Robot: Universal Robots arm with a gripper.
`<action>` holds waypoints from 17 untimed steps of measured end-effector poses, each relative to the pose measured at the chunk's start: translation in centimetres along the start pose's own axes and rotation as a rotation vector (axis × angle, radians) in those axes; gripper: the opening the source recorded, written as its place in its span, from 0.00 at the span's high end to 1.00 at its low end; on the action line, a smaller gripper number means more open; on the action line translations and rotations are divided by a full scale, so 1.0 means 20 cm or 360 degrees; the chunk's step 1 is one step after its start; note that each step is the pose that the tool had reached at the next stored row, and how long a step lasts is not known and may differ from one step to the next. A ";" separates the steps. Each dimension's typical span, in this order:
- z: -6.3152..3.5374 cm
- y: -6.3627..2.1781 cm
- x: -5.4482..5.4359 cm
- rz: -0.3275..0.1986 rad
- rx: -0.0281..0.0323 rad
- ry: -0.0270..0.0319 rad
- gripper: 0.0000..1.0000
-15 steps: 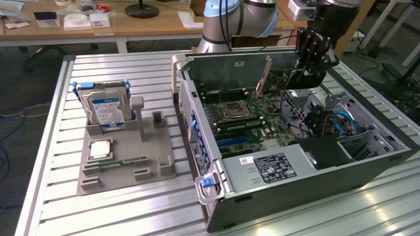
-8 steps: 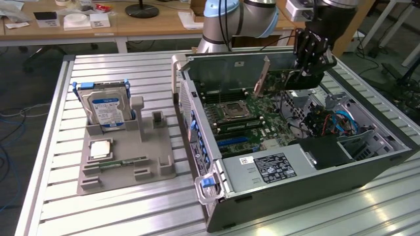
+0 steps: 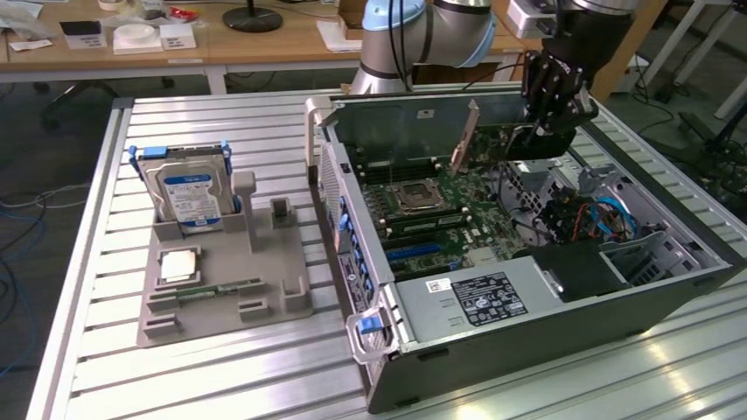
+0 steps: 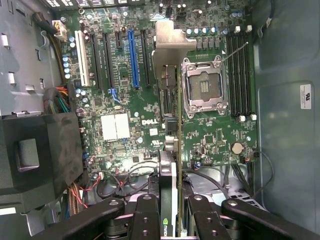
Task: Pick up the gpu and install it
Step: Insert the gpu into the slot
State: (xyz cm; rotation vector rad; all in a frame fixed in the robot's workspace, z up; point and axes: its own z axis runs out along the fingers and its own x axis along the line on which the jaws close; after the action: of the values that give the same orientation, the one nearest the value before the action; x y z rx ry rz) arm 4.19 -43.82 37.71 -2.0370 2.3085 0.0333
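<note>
while the gripper (image 4: 172, 220) clamps the gpu (image 4: 168, 180), slots (image 4: 133, 57) and cpu socket (image 4: 202, 82) flank it.

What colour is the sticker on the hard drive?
Blue and white sticker, clearest in the exterior view.

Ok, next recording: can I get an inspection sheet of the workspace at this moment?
Surface: slotted metal table carrying an open computer case and a grey parts fixture.
Job's things: gpu held edge-on over the motherboard, apparently not yet seated in a slot.
Clutter: hard drive upright in the fixture; memory stick lying in it.
Grippers: gripper shut on the gpu, over the open case.
Cables: coloured wire bundles in the case; loose cables on the floor.
Surroundings: wooden desk behind, with small items.
</note>
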 end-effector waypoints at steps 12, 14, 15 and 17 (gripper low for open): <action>0.000 -0.007 0.00 0.0001 -0.00097 -0.00034 0.73; 0.003 -0.007 0.00 0.0001 -0.00097 -0.00034 0.73; 0.010 -0.007 0.00 0.0001 -0.00097 -0.00034 0.73; 0.024 -0.006 0.00 0.0001 -0.00099 -0.00035 0.73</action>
State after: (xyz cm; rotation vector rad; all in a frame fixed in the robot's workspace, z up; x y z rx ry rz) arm 4.33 -43.85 37.23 -2.0382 2.3105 0.0427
